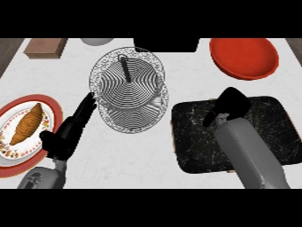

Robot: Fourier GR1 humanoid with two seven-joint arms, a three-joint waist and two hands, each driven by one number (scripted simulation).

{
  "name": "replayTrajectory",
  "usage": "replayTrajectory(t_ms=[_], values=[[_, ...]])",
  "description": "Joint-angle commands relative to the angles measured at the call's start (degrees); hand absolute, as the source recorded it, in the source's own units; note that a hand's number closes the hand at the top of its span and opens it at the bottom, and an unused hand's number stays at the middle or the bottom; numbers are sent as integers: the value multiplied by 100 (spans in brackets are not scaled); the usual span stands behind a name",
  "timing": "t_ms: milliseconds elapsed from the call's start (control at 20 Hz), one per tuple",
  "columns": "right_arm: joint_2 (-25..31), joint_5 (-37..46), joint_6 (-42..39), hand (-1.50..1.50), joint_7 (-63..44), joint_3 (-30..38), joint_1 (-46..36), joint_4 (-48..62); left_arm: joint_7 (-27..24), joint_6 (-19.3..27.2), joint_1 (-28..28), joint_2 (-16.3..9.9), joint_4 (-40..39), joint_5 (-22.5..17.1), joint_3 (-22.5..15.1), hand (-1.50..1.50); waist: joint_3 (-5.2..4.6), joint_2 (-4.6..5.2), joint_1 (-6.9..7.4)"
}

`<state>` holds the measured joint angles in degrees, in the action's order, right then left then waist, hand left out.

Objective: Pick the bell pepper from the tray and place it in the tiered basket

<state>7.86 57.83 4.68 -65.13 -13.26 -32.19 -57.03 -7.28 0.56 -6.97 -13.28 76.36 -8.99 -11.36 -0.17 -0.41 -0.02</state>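
Note:
The black speckled tray [271,133] lies at the right of the counter. My right hand [231,104] is over its far middle, fingers curled downward, thumb to the left. No bell pepper shows anywhere; the curled hand hides whatever it holds. The wire tiered basket [128,88] stands at the counter's middle, left of the tray, with its centre post upright. My left hand [71,128] rests open at the left, straight fingers pointing toward the basket's near-left rim.
A red-rimmed plate [3,155] with a croissant [28,124] sits at the left edge. A red bowl [245,57] stands at the back right, a brown box [45,46] at the back left, a grey bowl [98,41] beside it.

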Motion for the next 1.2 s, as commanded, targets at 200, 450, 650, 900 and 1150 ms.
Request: replayTrajectory(t_ms=[200, 450, 650, 900, 1150], values=[[-217, 720, 399, 150, -171, 187, -71, 228, 251, 13, 77, 246, 303, 217, 8, 0, 17, 39, 28], [-363, 1048, 408, 150, -285, 353, -229, 398, 201, 45, -54, 363, 116, 329, 76, 0, 17, 41, 27], [134, 772, -224, 150, 1135, -24, 782, -997, 170, -110, -146, 182, -21, 288, 291, 0, 16, 12, -81], [1002, -187, -717, 150, 3675, -398, 1495, -1754, 210, -112, 115, 76, 189, 183, 361, 0, 19, -62, -213], [1263, -1714, -602, 150, 4723, 584, 1815, -2906, 11, -106, 228, 252, 87, 236, 267, 0, 20, -6, -179]])
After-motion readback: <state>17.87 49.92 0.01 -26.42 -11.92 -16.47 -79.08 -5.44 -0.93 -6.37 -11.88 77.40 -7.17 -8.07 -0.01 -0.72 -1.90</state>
